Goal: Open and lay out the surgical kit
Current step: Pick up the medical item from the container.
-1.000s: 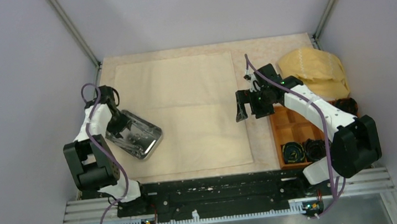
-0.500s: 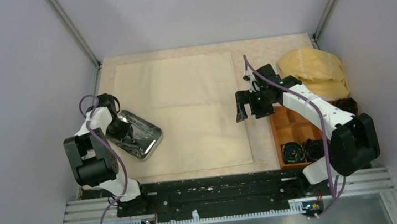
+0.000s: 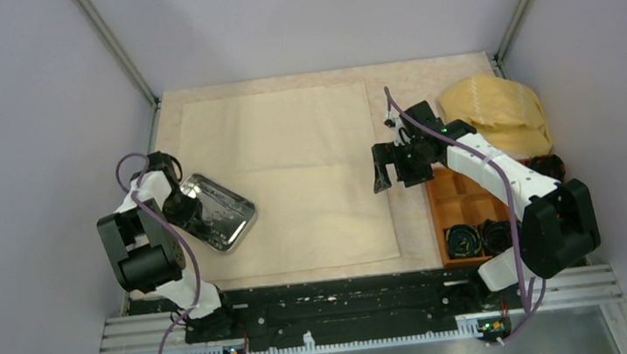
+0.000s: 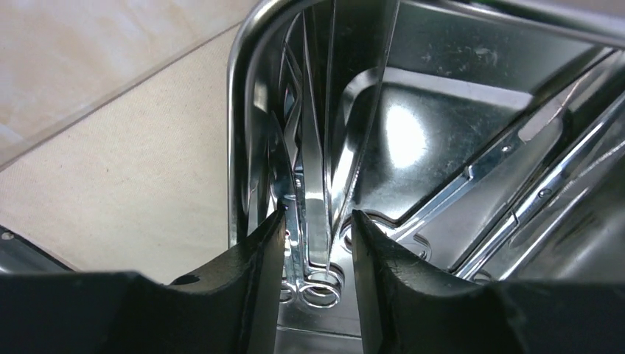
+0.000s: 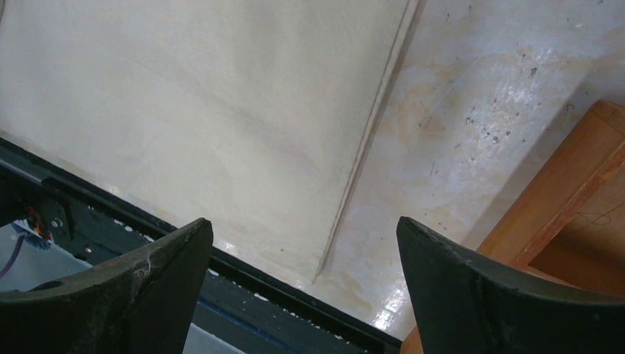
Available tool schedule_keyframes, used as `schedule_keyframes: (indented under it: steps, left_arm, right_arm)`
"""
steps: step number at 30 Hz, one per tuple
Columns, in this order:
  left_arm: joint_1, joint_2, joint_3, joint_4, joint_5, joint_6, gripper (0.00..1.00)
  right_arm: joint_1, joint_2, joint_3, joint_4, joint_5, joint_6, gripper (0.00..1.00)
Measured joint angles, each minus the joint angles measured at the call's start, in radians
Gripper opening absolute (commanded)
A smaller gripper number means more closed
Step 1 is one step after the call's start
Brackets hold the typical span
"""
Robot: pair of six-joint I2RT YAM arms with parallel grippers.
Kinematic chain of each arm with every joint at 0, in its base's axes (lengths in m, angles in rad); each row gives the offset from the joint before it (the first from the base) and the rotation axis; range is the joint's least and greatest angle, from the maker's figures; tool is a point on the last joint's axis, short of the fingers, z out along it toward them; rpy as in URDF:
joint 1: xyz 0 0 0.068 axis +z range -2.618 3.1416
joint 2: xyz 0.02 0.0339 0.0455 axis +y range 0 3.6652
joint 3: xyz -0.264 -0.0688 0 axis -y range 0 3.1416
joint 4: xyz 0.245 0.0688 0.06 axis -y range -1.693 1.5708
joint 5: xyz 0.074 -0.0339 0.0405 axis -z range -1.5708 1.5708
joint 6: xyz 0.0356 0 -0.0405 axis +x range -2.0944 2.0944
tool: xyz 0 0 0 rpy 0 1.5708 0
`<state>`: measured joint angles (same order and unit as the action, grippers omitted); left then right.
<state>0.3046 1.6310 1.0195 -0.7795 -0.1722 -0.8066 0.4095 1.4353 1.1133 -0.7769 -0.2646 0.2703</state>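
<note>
Left wrist view: my left pincer (image 4: 318, 216) straddles the scissors (image 4: 313, 251) in the tray (image 4: 442, 133); pinching or not, I cannot tell. My right pincer (image 5: 302, 221) is spread wide.

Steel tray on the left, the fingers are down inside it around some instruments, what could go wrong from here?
The left fingers straddle the ring-handled instruments, which lie packed together against the steel tray wall; closing might pinch several at once or let one slip. The tray sits loose near the left edge of the cream cloth, so a snagged lift could drag it and rumple the cloth.
</note>
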Motion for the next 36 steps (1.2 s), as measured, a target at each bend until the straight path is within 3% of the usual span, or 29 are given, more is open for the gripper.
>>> schedule_keyframes:
  steps: [5,11,21,29,36]
  left_arm:
    - [0.009,0.022,0.008,0.005,0.009,0.006,0.37]
    - [0.009,0.037,0.028,0.008,0.022,0.012,0.18]
    - [0.009,0.045,0.028,0.013,0.021,0.036,0.0]
    - [0.009,-0.017,0.028,-0.009,0.035,0.055,0.0]
    - [-0.002,-0.247,0.034,-0.001,0.153,0.073,0.0]
  right_arm:
    - [0.0,0.0,0.0,0.0,0.001,-0.001,0.95]
    - [0.0,0.0,0.0,-0.001,0.002,-0.006,0.95]
    - [0.0,0.0,0.001,-0.001,0.002,-0.006,0.95]
    - [0.0,0.0,0.001,-0.001,0.0,-0.006,0.95]
    - [0.0,0.0,0.002,0.005,-0.064,-0.005,0.94]
